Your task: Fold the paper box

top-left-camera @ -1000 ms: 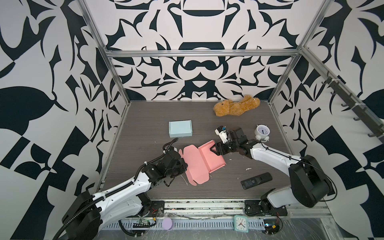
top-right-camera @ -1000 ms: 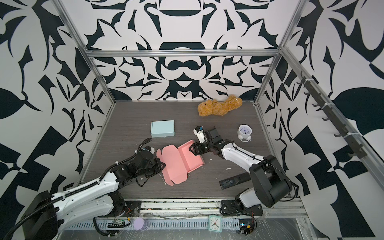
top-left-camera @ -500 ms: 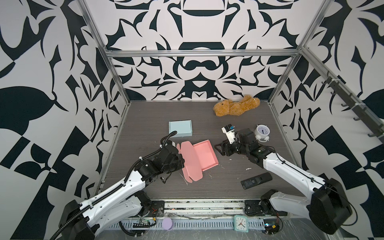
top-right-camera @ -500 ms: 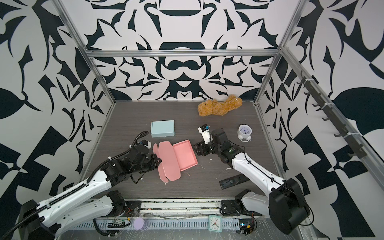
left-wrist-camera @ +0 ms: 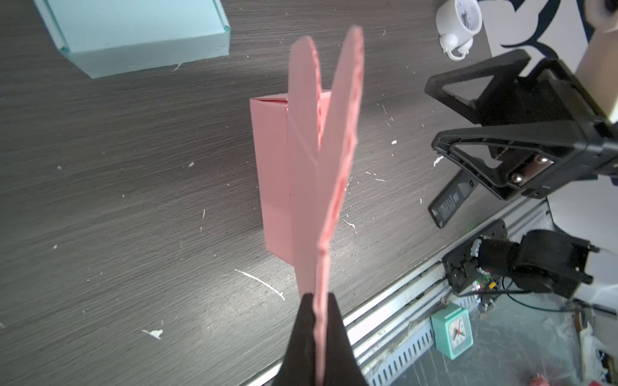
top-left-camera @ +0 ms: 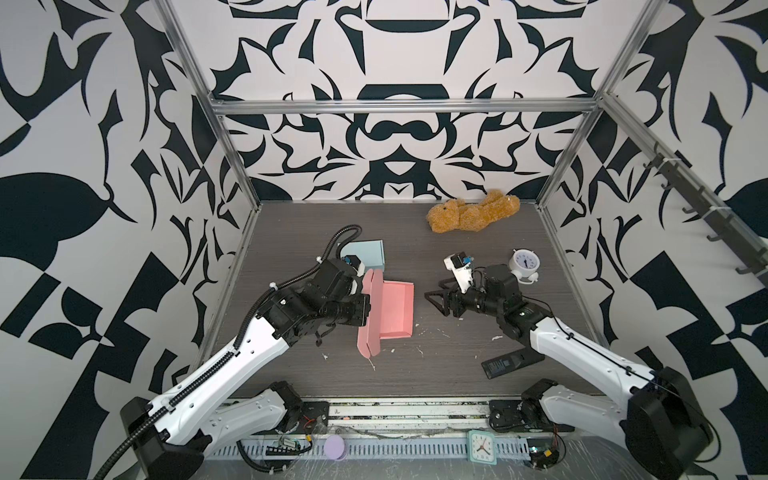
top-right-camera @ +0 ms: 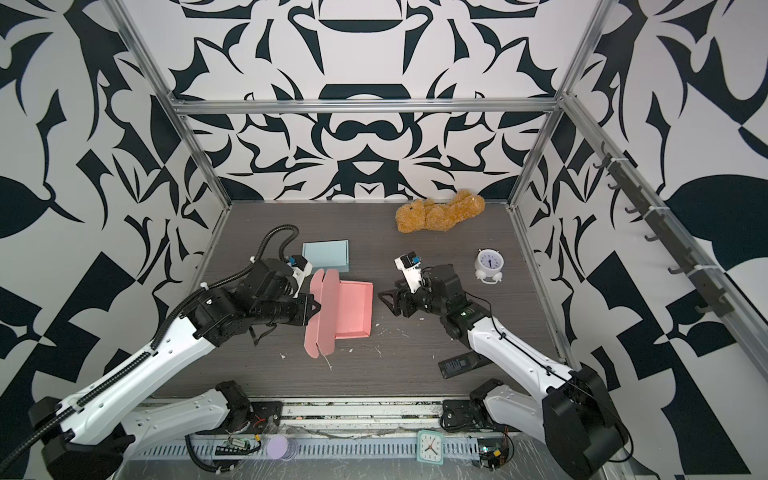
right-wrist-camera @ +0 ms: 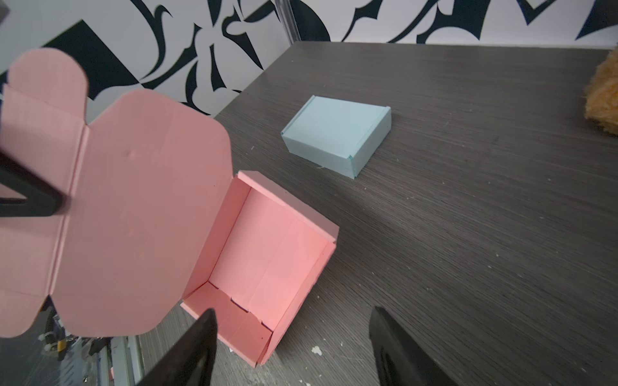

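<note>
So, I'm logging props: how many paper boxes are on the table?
2: the open pink box at centre, its lid pinched by the left gripper, and the closed blue box behind it.

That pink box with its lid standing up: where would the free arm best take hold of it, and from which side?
Probably the pink box's low wall opposite the upright lid, coming from the right in a top view. That wall is thin, upright and bare, so the right arm's open jaws, facing it, could straddle it. The left arm's jaws are shut on the lid.
</note>
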`<state>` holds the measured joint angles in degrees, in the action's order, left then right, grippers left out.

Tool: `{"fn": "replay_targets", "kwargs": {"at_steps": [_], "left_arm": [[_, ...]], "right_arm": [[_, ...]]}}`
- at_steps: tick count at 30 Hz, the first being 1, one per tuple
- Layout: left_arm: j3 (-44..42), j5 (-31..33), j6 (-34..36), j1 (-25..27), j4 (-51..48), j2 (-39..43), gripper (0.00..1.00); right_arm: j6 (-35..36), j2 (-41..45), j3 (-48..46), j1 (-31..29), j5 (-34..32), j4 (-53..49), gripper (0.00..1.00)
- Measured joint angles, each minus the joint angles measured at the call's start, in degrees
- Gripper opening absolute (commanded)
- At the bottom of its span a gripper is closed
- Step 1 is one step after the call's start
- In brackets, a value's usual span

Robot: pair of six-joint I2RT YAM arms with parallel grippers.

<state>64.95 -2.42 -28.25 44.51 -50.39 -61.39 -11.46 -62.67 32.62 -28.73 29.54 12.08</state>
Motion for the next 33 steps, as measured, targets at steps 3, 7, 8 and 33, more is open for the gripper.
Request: {"fn": "replay_targets", "kwargs": {"at_steps": [3,7,8,33], "left_arm": [[4.31,-1.90,4.37,0.00,-3.34,-2.56,0.00],[8.35,-4.66,9.18,0.00,-7.10,-4.85,0.01],[9.29,-5.51,10.38,0.00,-8.00,-5.49,0.01],[14.95,-15.04,22.58,0.02,-18.38,-9.42,0.03]], "right_arm": [[0.22,0.96,-0.63,-0.59,1.90,3.45,0.76],[1.11,0.79,-0.70,-2.19,3.89,7.56,0.76],[1.36,0.33,-0.70,-2.64,4.33,8.66,0.76],[12.92,-10.86,7.74,-10.60,12.11,5.97,0.55]]}}
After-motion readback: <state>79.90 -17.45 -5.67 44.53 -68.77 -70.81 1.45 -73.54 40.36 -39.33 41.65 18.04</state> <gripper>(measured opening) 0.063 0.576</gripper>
